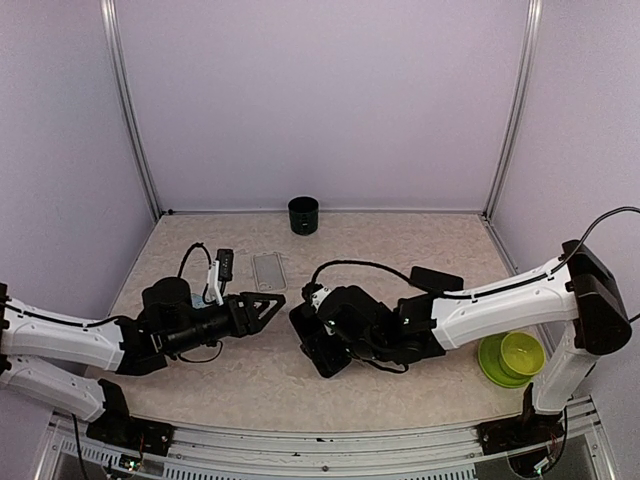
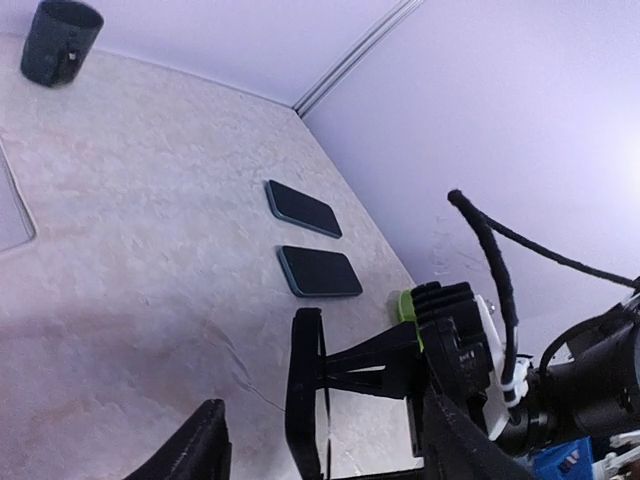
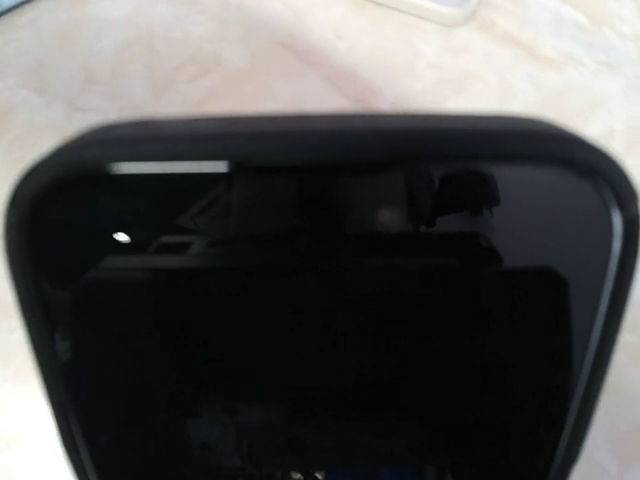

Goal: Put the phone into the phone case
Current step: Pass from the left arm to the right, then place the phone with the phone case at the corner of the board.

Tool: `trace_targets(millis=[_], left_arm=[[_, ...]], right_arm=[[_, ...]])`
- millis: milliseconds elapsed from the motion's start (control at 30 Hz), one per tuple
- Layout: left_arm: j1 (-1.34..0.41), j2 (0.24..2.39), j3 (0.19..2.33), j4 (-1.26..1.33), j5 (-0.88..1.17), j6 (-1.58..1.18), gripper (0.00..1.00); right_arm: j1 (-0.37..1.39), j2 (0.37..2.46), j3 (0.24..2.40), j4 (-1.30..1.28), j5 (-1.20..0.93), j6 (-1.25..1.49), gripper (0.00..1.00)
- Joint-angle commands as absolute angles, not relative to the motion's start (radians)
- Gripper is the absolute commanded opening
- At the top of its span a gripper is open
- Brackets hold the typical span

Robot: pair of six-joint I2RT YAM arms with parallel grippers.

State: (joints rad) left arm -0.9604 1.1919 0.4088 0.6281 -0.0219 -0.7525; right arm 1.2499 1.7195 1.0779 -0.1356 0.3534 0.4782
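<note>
In the top view my right gripper is shut on a black phone held just above the table's middle. The right wrist view is filled by that phone, glossy screen up, with a matte black case rim round its edge; my own fingers are hidden there. The left wrist view shows the phone edge-on, upright in the right gripper's fingers. My left gripper stands open just left of it, its fingers apart from the phone.
A clear case lies behind the left gripper. A black cup stands at the back wall. Two dark phones lie to the right. A green bowl sits near right.
</note>
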Motion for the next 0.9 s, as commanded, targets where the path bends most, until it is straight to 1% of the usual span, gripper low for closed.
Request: trace_targets(millis=[0, 67, 100, 200, 233, 433, 633, 867], left_arm=[[-0.941, 1.100, 0.363, 0.598, -0.084, -0.736, 0.72], [-0.937, 1.069, 0.342, 0.575, -0.094, -0.737, 0.75], [-0.935, 1.049, 0.332, 0.571, -0.097, -0.740, 0.80], [-0.935, 1.012, 0.297, 0.560, -0.104, -0.753, 0.83], [-0.936, 1.004, 0.285, 0.559, -0.105, -0.760, 0.91], [-0.938, 0.947, 0.221, 0.543, -0.116, -0.801, 0.99], [-0.944, 0.884, 0.184, 0.496, -0.139, -0.813, 0.99], [-0.972, 0.855, 0.163, 0.489, -0.150, -0.826, 0.99]], right_arm=[[1.208, 1.722, 1.141, -0.173, 0.400, 0.531, 0.58], [1.186, 1.736, 1.166, -0.210, 0.407, 0.548, 0.58], [1.174, 1.743, 1.178, -0.223, 0.408, 0.555, 0.58], [1.136, 1.769, 1.220, -0.264, 0.413, 0.575, 0.59], [1.121, 1.782, 1.237, -0.282, 0.417, 0.579, 0.59], [1.033, 1.881, 1.403, -0.410, 0.441, 0.607, 0.60], [0.937, 1.997, 1.562, -0.468, 0.452, 0.603, 0.61], [0.831, 2.129, 1.726, -0.456, 0.423, 0.533, 0.61]])
